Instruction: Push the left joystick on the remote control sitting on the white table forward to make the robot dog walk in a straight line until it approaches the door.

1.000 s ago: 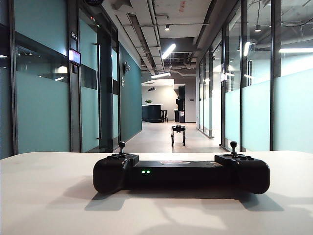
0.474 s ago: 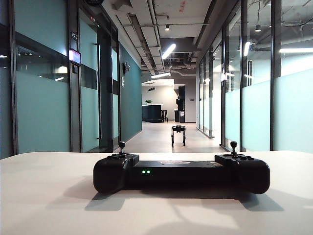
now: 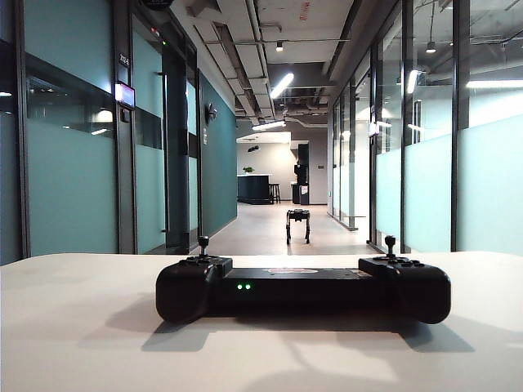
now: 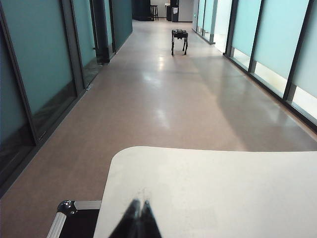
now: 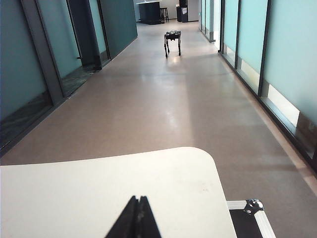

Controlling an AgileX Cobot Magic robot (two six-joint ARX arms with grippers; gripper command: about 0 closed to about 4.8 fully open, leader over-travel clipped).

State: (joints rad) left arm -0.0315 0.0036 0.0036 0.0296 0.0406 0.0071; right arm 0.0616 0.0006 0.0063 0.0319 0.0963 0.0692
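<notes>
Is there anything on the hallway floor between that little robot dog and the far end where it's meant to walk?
Nothing visible blocks it. The robot dog stands on bare hallway floor, with open floor around it as far as the views show. The left gripper and right gripper sit shut over the white table.

Black remote control (image 3: 302, 287) with green LEDs (image 3: 243, 287), white table (image 3: 82, 343), dark robot dog (image 3: 297, 224), teal walls (image 3: 73, 180).
</notes>
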